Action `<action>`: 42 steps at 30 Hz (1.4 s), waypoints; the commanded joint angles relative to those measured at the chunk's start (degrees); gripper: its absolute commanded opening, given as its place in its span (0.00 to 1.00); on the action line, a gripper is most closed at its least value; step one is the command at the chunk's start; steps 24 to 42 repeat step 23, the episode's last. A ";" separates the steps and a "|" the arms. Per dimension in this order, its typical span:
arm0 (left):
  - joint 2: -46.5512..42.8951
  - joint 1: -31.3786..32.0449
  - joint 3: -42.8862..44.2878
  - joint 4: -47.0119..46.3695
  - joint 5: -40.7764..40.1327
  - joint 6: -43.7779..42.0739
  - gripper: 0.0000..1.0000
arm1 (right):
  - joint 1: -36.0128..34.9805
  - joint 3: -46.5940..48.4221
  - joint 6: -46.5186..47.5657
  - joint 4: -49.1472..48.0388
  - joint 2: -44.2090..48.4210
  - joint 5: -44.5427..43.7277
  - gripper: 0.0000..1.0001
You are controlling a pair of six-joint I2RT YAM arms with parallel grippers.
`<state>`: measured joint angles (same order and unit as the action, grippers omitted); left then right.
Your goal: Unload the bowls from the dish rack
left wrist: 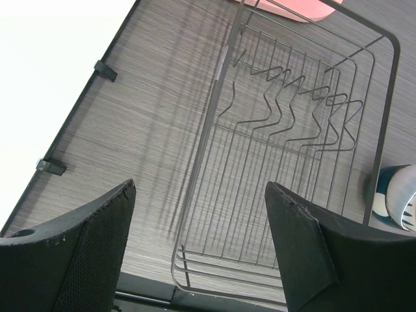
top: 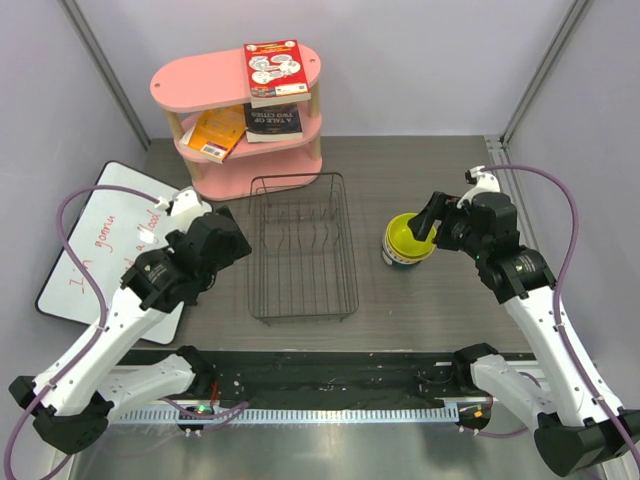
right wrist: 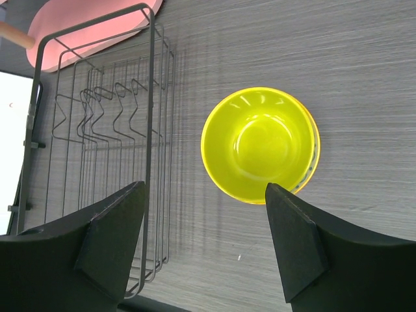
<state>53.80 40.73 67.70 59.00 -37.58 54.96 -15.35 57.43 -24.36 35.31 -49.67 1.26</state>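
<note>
Directly below the wide-open right hand, the yellow-green bowl tops a stack on the desk, between the dish rack and the desk's right edge.

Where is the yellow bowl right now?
In the top view, the yellow bowl sits atop other bowls on the table, right of the rack, beneath the right gripper.

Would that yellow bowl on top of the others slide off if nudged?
Probably not: the yellow bowl sits nested in the bowls beneath, so a nudge likely shifts them together. Its glossy inside suggests a hard, slippery surface. They sit low, so tipping seems unlikely.
</note>
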 commanded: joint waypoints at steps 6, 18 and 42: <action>-2.65 -0.21 -2.75 -2.58 -1.88 -0.11 0.81 | -0.03 -0.74 -1.48 -3.14 -0.25 2.87 0.79; -2.83 -0.21 -4.42 -3.11 -1.27 0.06 0.79 | -0.03 -2.67 -1.48 -3.93 0.45 3.05 0.78; -3.52 -0.21 -5.21 -4.16 -0.56 0.24 0.80 | -0.03 -4.16 -1.66 -4.29 0.98 3.58 0.78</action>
